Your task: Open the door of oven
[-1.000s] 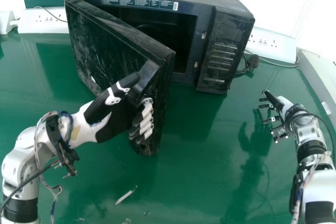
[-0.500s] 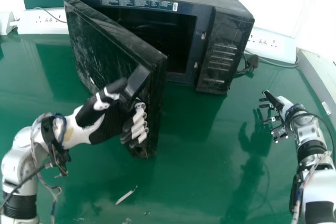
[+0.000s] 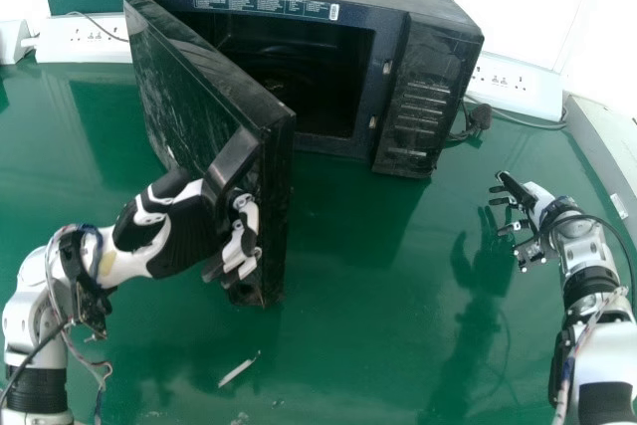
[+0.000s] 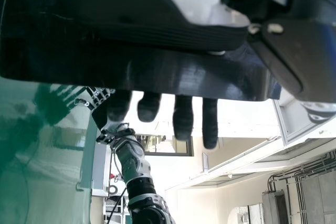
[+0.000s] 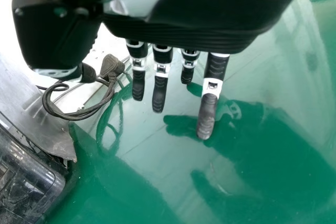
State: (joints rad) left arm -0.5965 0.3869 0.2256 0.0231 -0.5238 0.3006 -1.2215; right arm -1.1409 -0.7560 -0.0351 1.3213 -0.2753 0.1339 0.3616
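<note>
Hooking its fingers round the handle [image 3: 229,161], the left hand [image 3: 187,234] is grasping just left of the frame's centre in the head view, its thumb lying on the other side of the bar. In the left wrist view, the fingers [image 4: 182,121] are poking out past a dark edge, with the other hand showing farther off.

The oven [image 3: 428,97] is sitting at the upper middle of the head view, its mouth facing down the frame and its dark inside showing. Its door [image 3: 184,82] is standing ajar, slanting from the upper left down to the centre-left, where its free edge is ending beside the left hand. A label strip [image 3: 264,4] is running along the top of the opening.

Over at the right side, the right hand [image 3: 530,208] is hanging released, fingers loosely straight, touching neither oven nor door. In the right wrist view, its fingers [image 5: 159,95] are pointing toward the green table [image 5: 236,187], and a plug [image 5: 111,66] with a looped cord [image 5: 79,115] is lying near the oven.

White sockets are lying at the upper left [image 3: 80,40] and upper right [image 3: 518,89], and a pale scrap [image 3: 236,373] is resting on the table at the lower middle.
</note>
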